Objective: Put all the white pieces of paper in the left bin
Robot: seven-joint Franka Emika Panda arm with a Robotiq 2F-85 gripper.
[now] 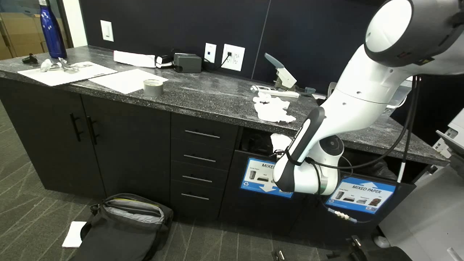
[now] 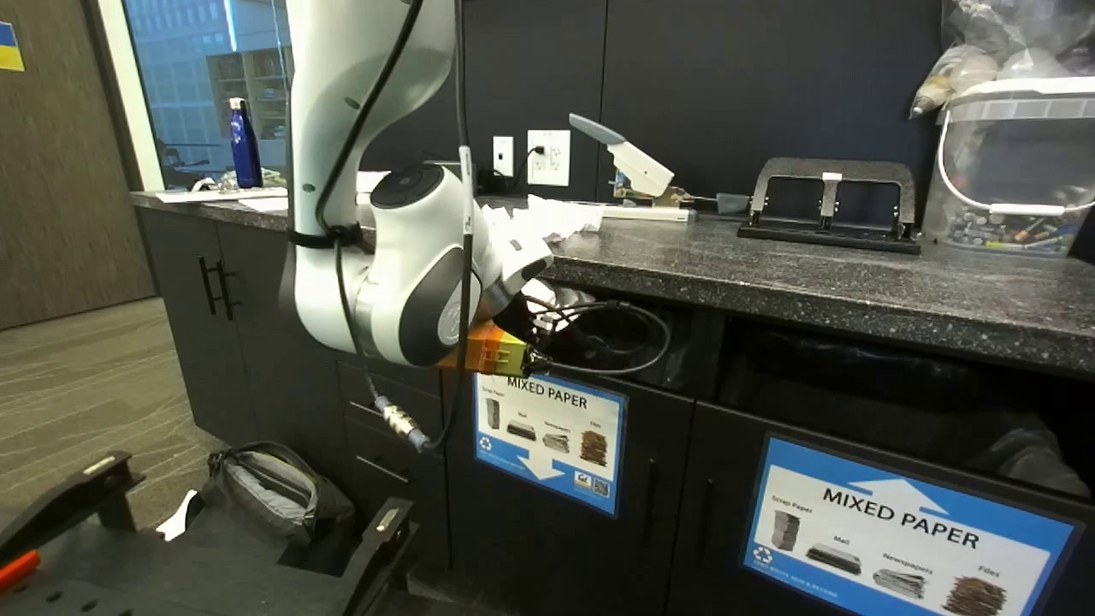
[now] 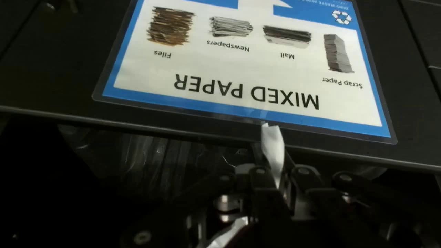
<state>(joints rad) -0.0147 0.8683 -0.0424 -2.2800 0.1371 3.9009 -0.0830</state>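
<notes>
Item 1: gripper [image 3: 274,161], clenched on a paper scrap [image 3: 273,142] at the mouth of the left bin [image 2: 552,554]. In the wrist view the scrap stands as a narrow white tongue, free end toward 12 o'clock; contact with the rim cannot be told. A white bit [image 3: 230,235] shows at 7 o'clock from the fingertips — same piece or another, unclear.

Handling: judged very light, thin, soft, readily torn. A light pinch should suffice, and slipping is unlikely. On release it may cling to a finger or snag on the clear liner [image 3: 155,159] at 9 o'clock; best let go below the rim.

Item 2: label [image 3: 248,65], "MIXED PAPER", on the bin front, toward 12 o'clock of the gripper.

Item 3: scrap heap [image 1: 272,110], white, crumpled, on the worktop [image 1: 203,95], at 12 o'clock from the left bin in an exterior view, near the front edge. Take hold at the crest, 11 o'clock — the low skirt at 4 o'clock offers little to pinch. Probably parts into loose pieces when lifted.

Item 4: stapler-like tool [image 1: 285,77], just behind the heap at 12 o'clock; approach best from 6.
</notes>
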